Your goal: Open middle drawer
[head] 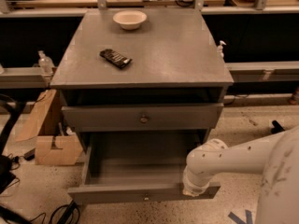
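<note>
The middle drawer [140,171] stands pulled well out from the grey cabinet. Its flat front faces the camera, with a small round knob [146,197] at the centre. The drawer's grey floor and side walls are in plain view. Above it, the top drawer [142,118] sits nearly flush, with its own knob at the centre and a dark gap under the bench [187,55] top.

The white arm reaches in from the lower right. Its hand [193,192] is at the right end of the open drawer's front edge, pointing down. Whether it is clenched, released or grasping the front cannot be told, because the wrist covers it.

On the bench, a pale round bowl [130,19] sits near the back edge, and only its own pale inside shows. Nearer the front left lies a dark flat packet [115,58], set at a slant. Its light markings cannot be read.

On the floor to the left, a brown cardboard box [51,148] leans beside the cabinet, bearing a dark mark that cannot be read. A small clear bottle [44,62] stands on the rail behind the cabinet's left side, and a white pump bottle [220,48] stands at the right.
</note>
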`<state>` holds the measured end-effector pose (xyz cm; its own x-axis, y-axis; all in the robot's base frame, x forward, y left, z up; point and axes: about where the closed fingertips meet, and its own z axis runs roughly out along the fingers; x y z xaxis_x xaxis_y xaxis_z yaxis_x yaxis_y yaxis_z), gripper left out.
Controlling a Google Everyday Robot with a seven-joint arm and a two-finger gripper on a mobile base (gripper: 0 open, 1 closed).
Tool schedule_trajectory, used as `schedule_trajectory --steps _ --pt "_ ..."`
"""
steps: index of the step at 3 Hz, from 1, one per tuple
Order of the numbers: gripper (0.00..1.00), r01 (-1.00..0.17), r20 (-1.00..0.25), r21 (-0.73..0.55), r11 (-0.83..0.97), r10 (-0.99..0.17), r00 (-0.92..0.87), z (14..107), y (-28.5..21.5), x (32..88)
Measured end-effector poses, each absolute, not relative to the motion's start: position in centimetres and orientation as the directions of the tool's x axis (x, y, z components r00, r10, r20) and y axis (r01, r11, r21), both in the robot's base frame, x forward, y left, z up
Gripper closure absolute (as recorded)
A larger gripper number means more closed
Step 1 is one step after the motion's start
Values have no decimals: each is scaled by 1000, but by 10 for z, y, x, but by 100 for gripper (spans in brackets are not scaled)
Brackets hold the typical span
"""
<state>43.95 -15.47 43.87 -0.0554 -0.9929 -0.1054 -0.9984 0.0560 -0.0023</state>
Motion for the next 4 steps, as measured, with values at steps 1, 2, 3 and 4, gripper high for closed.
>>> schedule_trajectory --steps 1,2,3,4 --pt "100 -998 -105 -2 56 -993 -55 439 -155 440" --pt "100 -996 -91 48 77 -993 -81 438 -152 413" --pt "100 -996 -91 48 77 -993 -81 438 -152 413" --pt "100 -995 -85 64 80 -993 -85 438 -151 405"
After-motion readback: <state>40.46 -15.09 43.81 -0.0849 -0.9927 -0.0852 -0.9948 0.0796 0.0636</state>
